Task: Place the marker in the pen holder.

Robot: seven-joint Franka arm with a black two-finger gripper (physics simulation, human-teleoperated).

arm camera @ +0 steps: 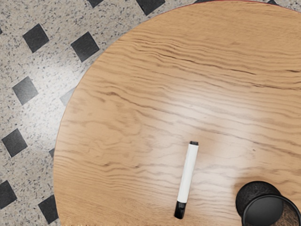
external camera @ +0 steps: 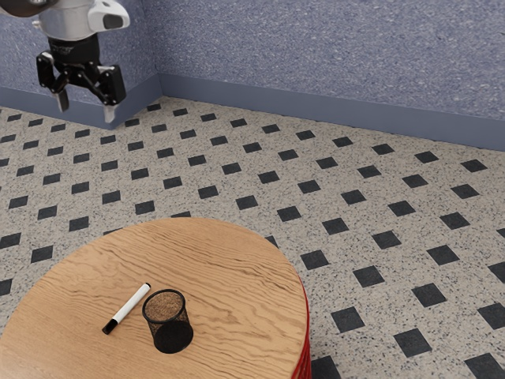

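Observation:
High at the exterior view's upper left, my black gripper (external camera: 87, 107) hangs with its two light fingertips wide apart and nothing between them. Well below it, a white marker (external camera: 130, 305) with black ends lies flat on the round wooden table; the marker (arm camera: 187, 179) also lies in the wrist view. Close beside the marker stands an upright black mesh pen holder (external camera: 167, 320), not touching it. In the wrist view the pen holder (arm camera: 268, 209) is partly cut off at the picture's corner.
The round wooden table (external camera: 229, 268) has a curved edge and a red side (external camera: 303, 359). Around it lies a speckled floor (external camera: 379, 316) with dark squares. A blue wall (external camera: 331, 55) rises behind.

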